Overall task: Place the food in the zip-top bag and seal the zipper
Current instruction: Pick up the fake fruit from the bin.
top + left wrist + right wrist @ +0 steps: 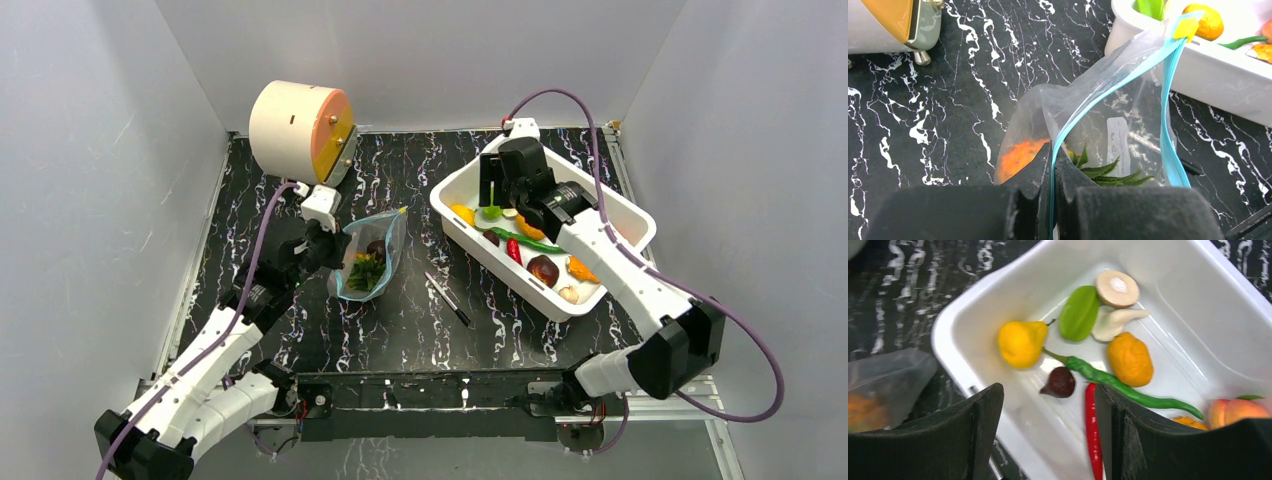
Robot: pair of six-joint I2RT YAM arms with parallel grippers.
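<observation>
Nearest the arm bases, the black marbled table (400,330) lay open. The left gripper (1053,150) was pressed shut on the zipper (1166,120) of the zip-top bag (370,258). The bag stood left of centre, mouth gaping, with an orange pineapple (1018,155) inside. A black pen (448,299) lay between the bag and the white tub (1208,315). Over the tub's left end, the right gripper (1045,395) hung with jaws spread, gripping nothing, above a yellow pear (1022,342), a green chilli (1118,385) and a dark purple piece (1060,381).

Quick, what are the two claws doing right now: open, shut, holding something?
Left gripper: closed, pinching the zip-top bag at its zipper.
Right gripper: open, holding nothing, above the white tub.
</observation>
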